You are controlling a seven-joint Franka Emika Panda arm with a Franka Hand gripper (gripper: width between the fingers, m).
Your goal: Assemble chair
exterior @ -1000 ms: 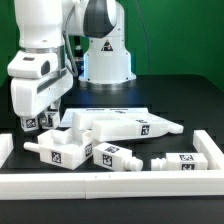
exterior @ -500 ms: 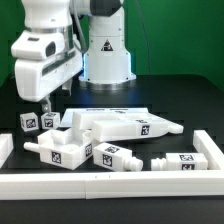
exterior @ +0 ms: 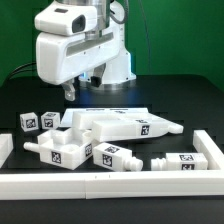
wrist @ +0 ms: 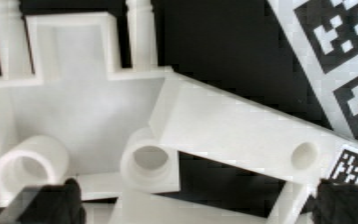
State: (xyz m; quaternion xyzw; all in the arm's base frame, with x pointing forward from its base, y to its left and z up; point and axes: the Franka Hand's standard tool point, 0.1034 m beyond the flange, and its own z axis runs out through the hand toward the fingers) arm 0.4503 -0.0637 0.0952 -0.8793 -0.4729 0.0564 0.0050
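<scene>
The gripper (exterior: 72, 90) hangs high above the table (exterior: 185, 105), over the exterior view's left end of the slab (exterior: 122, 123). Its jaws are spread wide and pinch nothing. In the wrist view the dark fingertips (wrist: 41, 204) stand far apart, with white plastic showing between them.

The chair is in loose pieces down on the table. The slab is the biggest, lying flat with tags on its front edge. Two tagged cubes (exterior: 29, 122) sit just off its left end in the exterior view. A notched block (exterior: 60, 150) lies in front of the slab and close against it, and a smaller block (exterior: 108, 155) sits beside that. A short leg lies in front of the slab's right end. A rail (exterior: 110, 185) runs along in front of everything.

The wrist view looks down on a white part with round holes (wrist: 149, 156); I can't tell which part it is.
</scene>
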